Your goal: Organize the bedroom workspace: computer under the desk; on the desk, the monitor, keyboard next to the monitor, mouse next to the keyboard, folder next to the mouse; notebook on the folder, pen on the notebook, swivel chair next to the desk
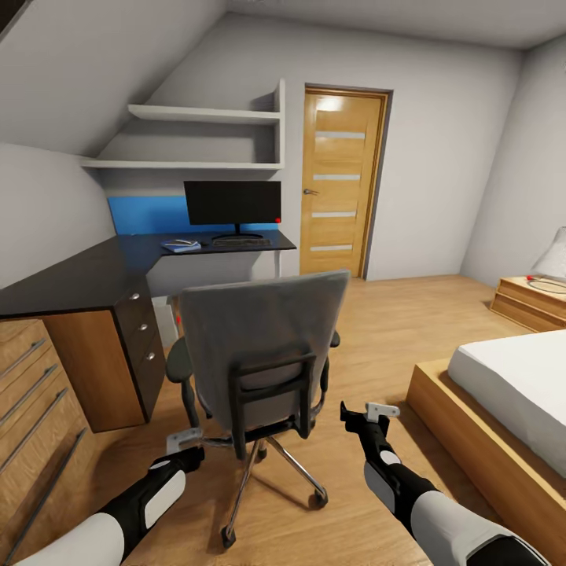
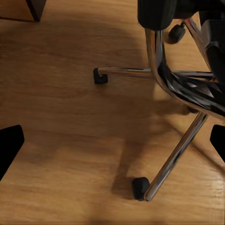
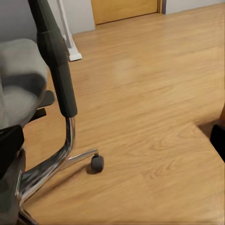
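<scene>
The swivel chair stands in front of me with its grey back toward me, so its seat top is hidden. Its chrome base and castors sit just under both grippers. The black desk runs along the left wall. At its far end stand the monitor and the keyboard. A flat blue item with something pale on it lies left of the keyboard; folder or notebook, I cannot tell. The computer peeks out under the desk. My left gripper and right gripper are open and empty, either side of the chair.
A light wood drawer cabinet is close on my left. The bed fills the right side, with a nightstand beyond it. A wooden door is in the far wall. Wood floor lies open right of the chair.
</scene>
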{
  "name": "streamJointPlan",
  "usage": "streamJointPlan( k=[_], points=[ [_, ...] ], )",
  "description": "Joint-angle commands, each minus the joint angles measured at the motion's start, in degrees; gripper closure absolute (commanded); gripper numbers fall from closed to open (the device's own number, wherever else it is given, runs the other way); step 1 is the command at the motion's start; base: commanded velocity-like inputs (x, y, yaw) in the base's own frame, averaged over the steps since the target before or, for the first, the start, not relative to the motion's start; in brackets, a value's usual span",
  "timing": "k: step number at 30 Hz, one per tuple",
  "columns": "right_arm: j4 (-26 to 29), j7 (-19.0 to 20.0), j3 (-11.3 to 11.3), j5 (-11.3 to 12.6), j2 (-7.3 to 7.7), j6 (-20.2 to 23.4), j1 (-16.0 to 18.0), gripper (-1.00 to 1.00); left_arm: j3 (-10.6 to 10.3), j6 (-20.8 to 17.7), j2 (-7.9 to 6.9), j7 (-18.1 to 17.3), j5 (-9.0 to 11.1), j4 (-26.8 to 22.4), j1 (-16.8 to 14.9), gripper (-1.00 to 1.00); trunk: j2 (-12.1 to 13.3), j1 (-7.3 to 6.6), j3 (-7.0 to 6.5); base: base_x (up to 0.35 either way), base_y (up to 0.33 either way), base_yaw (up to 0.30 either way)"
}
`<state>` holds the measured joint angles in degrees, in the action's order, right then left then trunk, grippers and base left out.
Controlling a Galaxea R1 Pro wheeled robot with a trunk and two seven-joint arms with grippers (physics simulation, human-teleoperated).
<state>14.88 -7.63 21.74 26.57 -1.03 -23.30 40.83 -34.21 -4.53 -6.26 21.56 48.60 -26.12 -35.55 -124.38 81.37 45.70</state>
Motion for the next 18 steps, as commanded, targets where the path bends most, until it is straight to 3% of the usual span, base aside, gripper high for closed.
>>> streamJointPlan(
  k=[1, 12, 18],
  points=[
    [0.0, -0.5, 0.5, 0.2, -0.07, -0.2, 0.0, -1.00, -0.5, -0.2, -0.10, 0.5, 0.3, -0.2, 0.0, -1.00, 0.0, -0.01, 0.06, -0.044, -0.018, 0.060],
    [0.0, -0.5, 0.5, 0.3, -0.62, -0.2, 0.1, -1.00, -0.1, 0.3, -0.54, 0.6, 0.7, -0.1, -0.1, -1.00, 0.0, -0.01, 0.06, -0.010, -0.004, 0.216],
    [0.0, -0.6, 0.5, 0.3, -0.64, -0.2, 0.0, -1.00, -0.1, 4.9, -0.59, 0.5, 0.8, 0.4, -0.1, -1.00, 0.0, -0.01, 0.06, 0.000, 0.000, 0.273]
  ],
)
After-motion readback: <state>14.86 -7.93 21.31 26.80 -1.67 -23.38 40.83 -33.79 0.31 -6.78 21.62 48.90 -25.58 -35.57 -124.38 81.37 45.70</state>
